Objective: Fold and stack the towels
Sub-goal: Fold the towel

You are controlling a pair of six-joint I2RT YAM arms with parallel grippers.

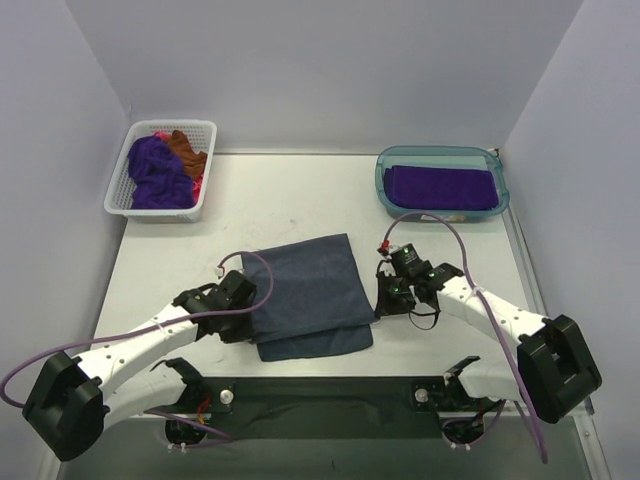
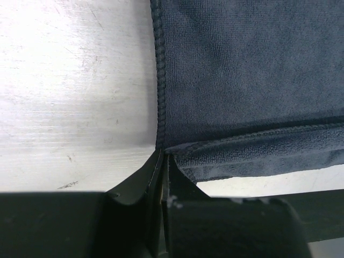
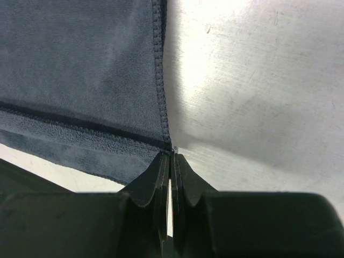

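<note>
Left tool and right tool pinch corners of folded slate terry towel.

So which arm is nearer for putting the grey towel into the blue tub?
Probably the right. The right end effector is at the grey towel's right edge, on the teal tub's side. The left end effector is across the towel, farther from it.

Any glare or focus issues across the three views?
Top external: even light, soft shadows, sharp throughout. Left wrist: table blown out by glare, slate towel weave crisp, left fingers dark and soft. Right wrist: similar glare on the bare table at upper right, greyer shadow lower down, right fingers near black with little detail.
</note>
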